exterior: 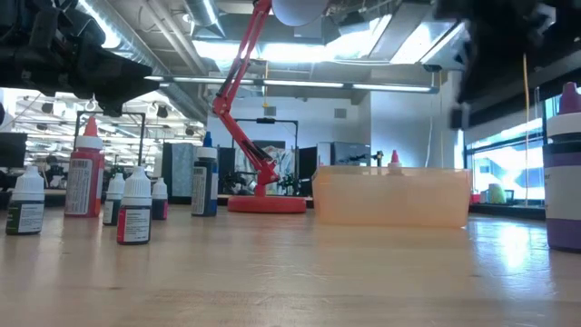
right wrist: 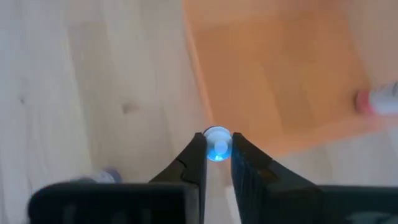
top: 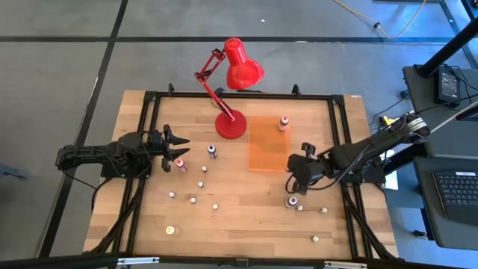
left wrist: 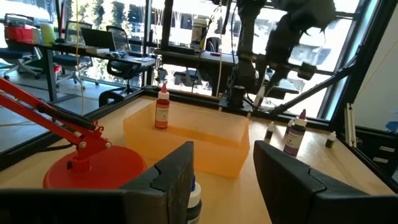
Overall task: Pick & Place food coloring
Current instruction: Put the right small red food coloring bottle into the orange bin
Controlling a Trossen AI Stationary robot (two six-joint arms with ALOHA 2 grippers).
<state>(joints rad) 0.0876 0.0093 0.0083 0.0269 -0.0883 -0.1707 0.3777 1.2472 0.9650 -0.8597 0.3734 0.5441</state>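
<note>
wooden table (top: 246, 217), right end effector (right wrist: 217, 163) clamped on white-capped bottle (right wrist: 217, 144) beside orange tray (top: 269, 143), left end effector (top: 179, 143) apart near red lamp (top: 231, 123)

The red lamp's (exterior: 259, 109) shade is getting cut off at the top edge in the low view. A purple-capped bottle (exterior: 565, 168) is running off the right edge there. In the right wrist view, the bottle in the orange tray (right wrist: 292, 81) is showing only as a blur (right wrist: 376, 101) at the edge. The little white-topped pieces (top: 193, 199) on the tabletop (top: 246, 217) are looking too small to tell apart.
</note>
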